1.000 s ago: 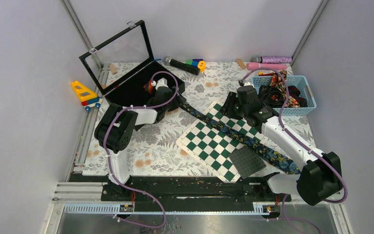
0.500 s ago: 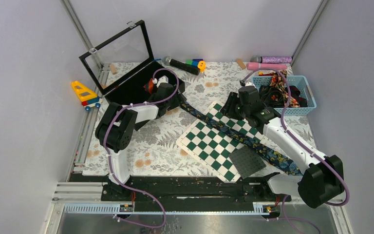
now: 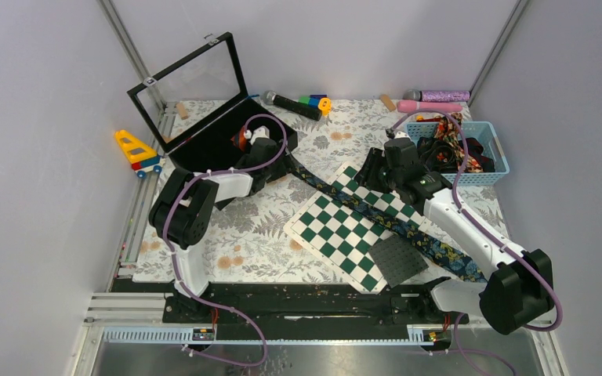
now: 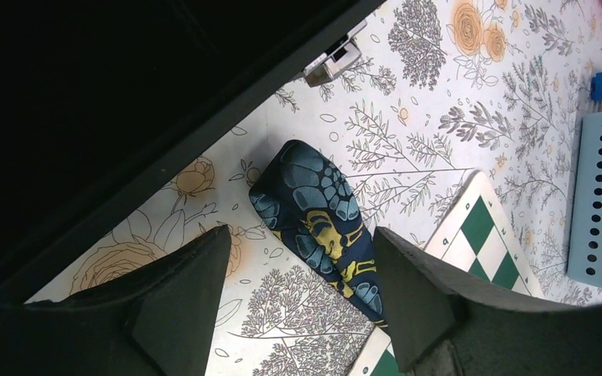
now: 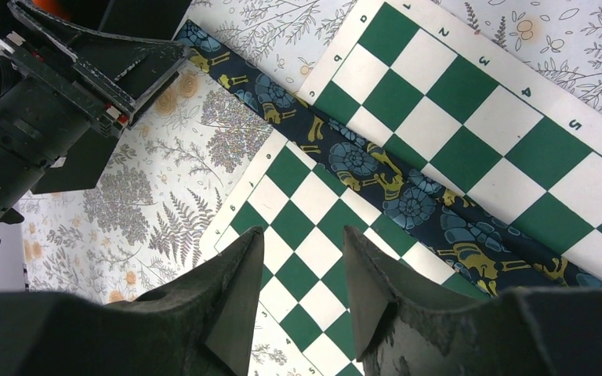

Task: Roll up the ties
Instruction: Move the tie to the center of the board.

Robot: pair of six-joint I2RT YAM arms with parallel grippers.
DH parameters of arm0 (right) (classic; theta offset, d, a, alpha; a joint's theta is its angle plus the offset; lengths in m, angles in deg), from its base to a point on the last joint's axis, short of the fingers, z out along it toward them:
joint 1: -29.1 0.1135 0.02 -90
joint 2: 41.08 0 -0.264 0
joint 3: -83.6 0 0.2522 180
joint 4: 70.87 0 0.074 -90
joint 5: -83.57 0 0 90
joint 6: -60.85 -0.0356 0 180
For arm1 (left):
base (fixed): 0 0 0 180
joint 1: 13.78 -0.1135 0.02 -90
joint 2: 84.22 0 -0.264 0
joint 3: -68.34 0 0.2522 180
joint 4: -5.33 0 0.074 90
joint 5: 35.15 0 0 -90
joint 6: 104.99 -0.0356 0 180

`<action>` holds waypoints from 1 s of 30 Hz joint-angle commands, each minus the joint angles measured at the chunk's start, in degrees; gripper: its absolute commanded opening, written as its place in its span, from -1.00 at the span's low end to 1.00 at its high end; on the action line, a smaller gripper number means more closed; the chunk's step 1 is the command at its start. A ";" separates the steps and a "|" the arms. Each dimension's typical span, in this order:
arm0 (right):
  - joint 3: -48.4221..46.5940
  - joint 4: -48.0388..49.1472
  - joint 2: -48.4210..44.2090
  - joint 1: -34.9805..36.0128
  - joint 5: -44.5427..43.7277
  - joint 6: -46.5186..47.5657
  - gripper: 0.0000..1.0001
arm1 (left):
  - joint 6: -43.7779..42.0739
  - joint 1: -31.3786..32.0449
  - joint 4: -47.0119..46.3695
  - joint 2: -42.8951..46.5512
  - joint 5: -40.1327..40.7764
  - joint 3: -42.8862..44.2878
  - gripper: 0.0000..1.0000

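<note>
Top external: floral tie diagonal; tip far-left, wide end near-right

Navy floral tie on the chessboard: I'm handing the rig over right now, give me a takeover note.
Left gripper: open, fingers either side of the narrow tip of the navy floral tie, not gripping it.
Right gripper: open, empty, over the chessboard beside the tie.
The tie lies unrolled, diagonally across the board, wide end at the near right. More ties are heaped in the blue basket.
Done: no rolled tie in view.
Left: roll this one, then the basket's.
</note>
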 commanded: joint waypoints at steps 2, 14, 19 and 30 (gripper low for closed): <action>-2.26 0.17 -0.95 -0.41 0.85 0.14 -0.01 | 1.25 -2.14 4.25 -3.21 6.56 3.35 0.41; -2.77 0.19 -1.83 -0.65 1.26 0.15 -0.01 | 2.92 -2.24 16.38 -7.07 11.88 12.19 0.36; -2.44 0.17 -1.98 -0.77 1.50 0.13 0.00 | 1.14 -2.15 13.99 -8.61 7.30 13.22 0.29; -2.15 0.27 -2.29 -1.07 1.26 0.14 0.00 | -0.06 -2.06 10.04 -8.94 3.63 12.47 0.07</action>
